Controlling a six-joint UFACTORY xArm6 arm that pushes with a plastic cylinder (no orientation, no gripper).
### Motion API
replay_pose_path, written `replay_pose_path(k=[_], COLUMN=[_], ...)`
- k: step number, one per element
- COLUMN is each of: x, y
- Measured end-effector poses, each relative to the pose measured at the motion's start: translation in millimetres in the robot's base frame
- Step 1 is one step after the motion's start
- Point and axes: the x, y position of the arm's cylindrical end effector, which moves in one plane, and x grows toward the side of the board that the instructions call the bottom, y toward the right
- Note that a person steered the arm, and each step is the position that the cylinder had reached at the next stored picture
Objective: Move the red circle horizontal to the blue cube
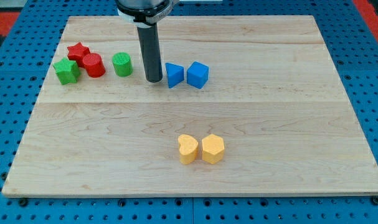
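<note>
The red circle [94, 65] stands at the view's upper left, touching the red star [78, 53] and close to the green star [67, 71]. The green circle [122, 64] is just to its right. The blue cube [198, 74] sits right of centre, with a blue wedge-like block [174, 74] against its left side. My tip [154, 80] rests on the board between the green circle and the blue wedge-like block, close to the latter and touching neither.
Two yellow blocks, a heart-like one [187, 149] and a hexagon [213, 149], sit side by side at the lower centre. The wooden board [288, 124] ends on a blue pegboard [369, 74] all around.
</note>
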Motion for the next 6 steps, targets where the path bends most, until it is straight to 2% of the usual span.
replay_pose_path(k=[2,5,6], x=[1.0,11.8,21.7], y=[-36.6,-38.1,-65.6])
